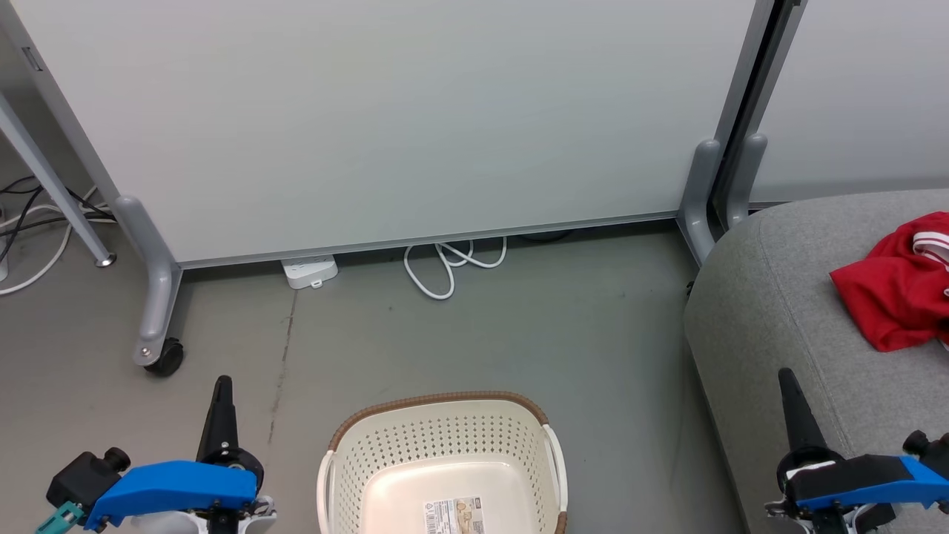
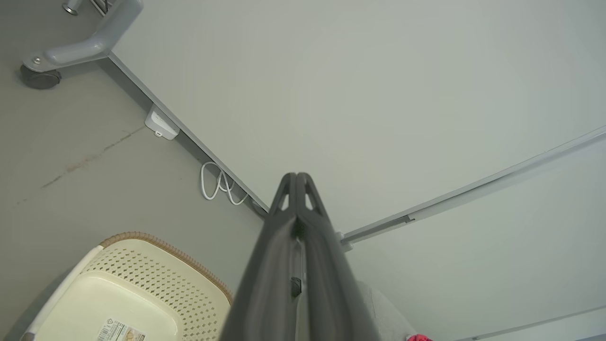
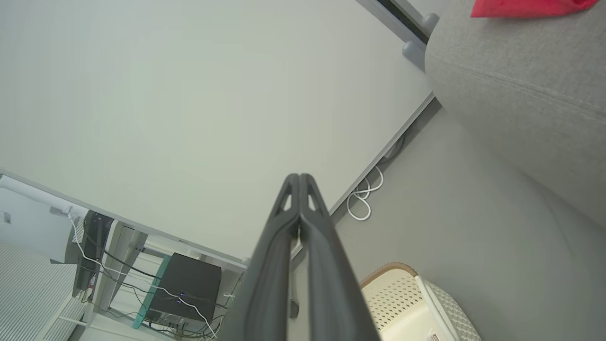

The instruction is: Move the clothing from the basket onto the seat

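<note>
The cream basket (image 1: 437, 437) with its brown rim stands on the floor at the bottom centre, holding nothing but a barcode label (image 1: 454, 517); it also appears in the left wrist view (image 2: 142, 279) and right wrist view (image 3: 402, 293). Red clothing (image 1: 901, 282) with white striped trim lies bunched on the grey seat (image 1: 778, 311) at the right, and its edge is seen as red cloth (image 3: 521, 7) on the seat (image 3: 511, 80). My left gripper (image 1: 222, 386) is shut, left of the basket. My right gripper (image 1: 786, 378) is shut over the seat's front corner.
A wheeled white partition (image 1: 385, 119) closes off the back, its caster foot (image 1: 159, 348) at the left. A white power strip (image 1: 310, 271) and coiled cable (image 1: 448, 267) lie along its base. More cables (image 1: 30, 222) sit at far left.
</note>
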Available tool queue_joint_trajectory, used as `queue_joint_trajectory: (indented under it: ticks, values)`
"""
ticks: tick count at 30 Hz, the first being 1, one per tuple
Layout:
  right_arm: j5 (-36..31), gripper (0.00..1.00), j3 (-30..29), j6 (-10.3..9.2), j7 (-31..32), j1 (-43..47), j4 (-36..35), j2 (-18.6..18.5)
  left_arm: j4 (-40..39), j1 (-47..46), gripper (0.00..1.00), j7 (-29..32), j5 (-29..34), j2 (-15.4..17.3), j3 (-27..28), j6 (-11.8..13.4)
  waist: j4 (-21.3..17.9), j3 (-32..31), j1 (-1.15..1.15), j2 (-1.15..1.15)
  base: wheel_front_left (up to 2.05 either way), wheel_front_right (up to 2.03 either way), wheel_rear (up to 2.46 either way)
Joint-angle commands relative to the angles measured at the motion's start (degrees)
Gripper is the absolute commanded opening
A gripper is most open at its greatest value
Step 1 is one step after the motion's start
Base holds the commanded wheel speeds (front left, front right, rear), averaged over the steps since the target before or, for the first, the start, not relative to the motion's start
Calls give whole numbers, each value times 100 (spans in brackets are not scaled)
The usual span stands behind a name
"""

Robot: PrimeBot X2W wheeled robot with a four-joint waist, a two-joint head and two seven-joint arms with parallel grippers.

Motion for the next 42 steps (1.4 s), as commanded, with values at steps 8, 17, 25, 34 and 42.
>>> queue_joint_trajectory:
  ticks: [8,17,25,34,42]
  values:
    - [704,0,-38,2,173,-186,-98,-32,-110,-184,0,176,-676,11,99,-34,-36,8,-1,0,0,0,0]
    - [1215,0,-58,2,303,-210,-117,-33,-136,-200,0,305,-1182,12,150,-39,-69,16,-1,0,0,0,0]
    - [1590,0,-73,2,394,-238,-130,-34,-153,-222,0,397,-1546,12,185,-46,-95,22,-1,0,0,0,0]
    - [2047,0,-91,2,509,-266,-144,-35,-175,-241,0,516,-1980,12,240,-54,-128,30,-1,0,0,0,0]
    - [2423,0,-106,2,605,-277,-154,-36,-192,-257,0,609,-2344,12,284,-62,-157,36,-1,0,0,0,0]
